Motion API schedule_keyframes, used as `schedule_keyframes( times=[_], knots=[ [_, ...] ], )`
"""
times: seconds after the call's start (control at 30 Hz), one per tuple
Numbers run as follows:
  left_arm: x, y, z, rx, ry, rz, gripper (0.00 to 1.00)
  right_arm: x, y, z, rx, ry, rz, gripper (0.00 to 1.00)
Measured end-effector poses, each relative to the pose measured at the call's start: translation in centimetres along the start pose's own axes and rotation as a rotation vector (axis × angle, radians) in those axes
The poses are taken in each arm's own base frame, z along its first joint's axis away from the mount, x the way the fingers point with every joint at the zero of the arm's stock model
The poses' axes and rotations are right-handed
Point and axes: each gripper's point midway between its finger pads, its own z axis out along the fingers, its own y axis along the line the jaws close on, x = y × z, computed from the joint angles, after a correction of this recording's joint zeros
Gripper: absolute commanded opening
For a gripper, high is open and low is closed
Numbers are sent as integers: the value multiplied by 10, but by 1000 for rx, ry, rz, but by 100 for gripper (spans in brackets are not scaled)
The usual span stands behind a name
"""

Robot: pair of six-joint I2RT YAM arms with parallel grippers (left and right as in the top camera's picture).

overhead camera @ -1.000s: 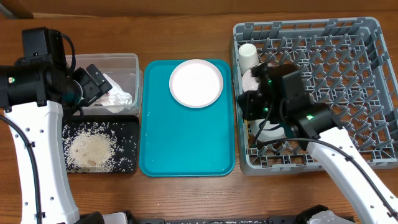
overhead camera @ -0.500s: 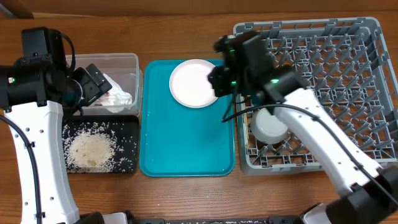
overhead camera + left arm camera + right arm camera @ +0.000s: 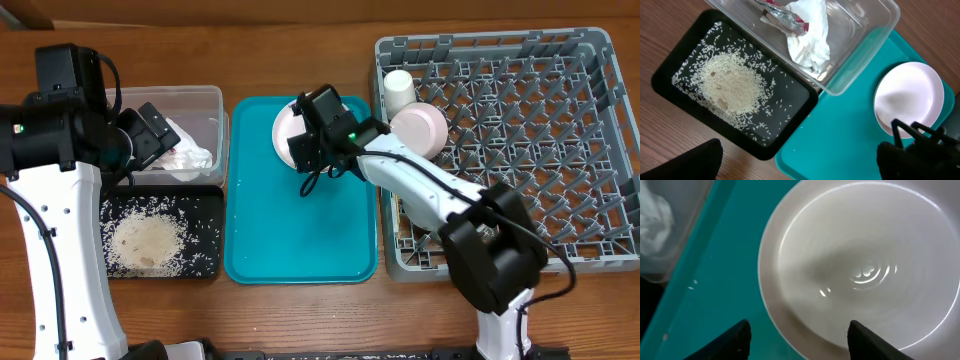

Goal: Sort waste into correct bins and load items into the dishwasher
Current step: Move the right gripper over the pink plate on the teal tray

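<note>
You could read no text, label, brand, number or sign in any of the three views. The red wrapper (image 3: pixel 785 16) in the clear tub (image 3: pixel 860 35) was too small and crumpled for you to make out any print on it.

Pale pink round plate (image 3: pixel 910 97) lies flat and empty in the middle. On the left, a clear plastic rectangular tub (image 3: pixel 195 92) holds a crumpled white paper napkin (image 3: pixel 810 45) and a small red wrapper (image 3: pixel 782 15). The shallow black rectangular tray (image 3: pixel 205 195), with loose whitish rice (image 3: pixel 147 243), sits just nearer. On the right is the big grey pegged dish rack (image 3: pixel 590 40), with a small white cup (image 3: pixel 399 90) and a pale round bowl (image 3: pixel 420 128) in its far-left corner.
</note>
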Motion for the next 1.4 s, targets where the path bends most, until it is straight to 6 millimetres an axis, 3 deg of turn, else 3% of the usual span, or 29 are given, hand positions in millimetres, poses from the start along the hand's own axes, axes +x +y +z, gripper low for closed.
schedule_keyframes(
  times=[0.17, 0.47, 0.83, 0.93, 1.0, 1.07, 1.1, 1.4],
  knots=[
    [0, 0, 0, 0, 0, 0, 100, 16, -3, 16, -1, 57, 5, 67],
    [0, 0, 0, -1, 0, 0, 100, 37, 17, 13, -120, 155, 19, 74],
    [0, 0, 0, 0, 0, 0, 100, 21, 28, 13, -179, 91, -14, 79],
    [0, 0, 0, 0, 0, 0, 100, 17, 29, 13, -186, 74, -41, 65],
    [0, 0, 0, 0, 0, 0, 100, 15, 30, 14, -192, 66, -54, 44],
    [0, 0, 0, 0, 0, 0, 100, 14, 31, 15, -197, 59, -60, 16],
    [0, 0, 0, -1, 0, 0, 100, 13, 31, 16, -196, 53, -67, 11],
    [0, 0, 0, 0, 0, 0, 100, 23, 23, 49, -181, 66, -72, 10]
  ],
)
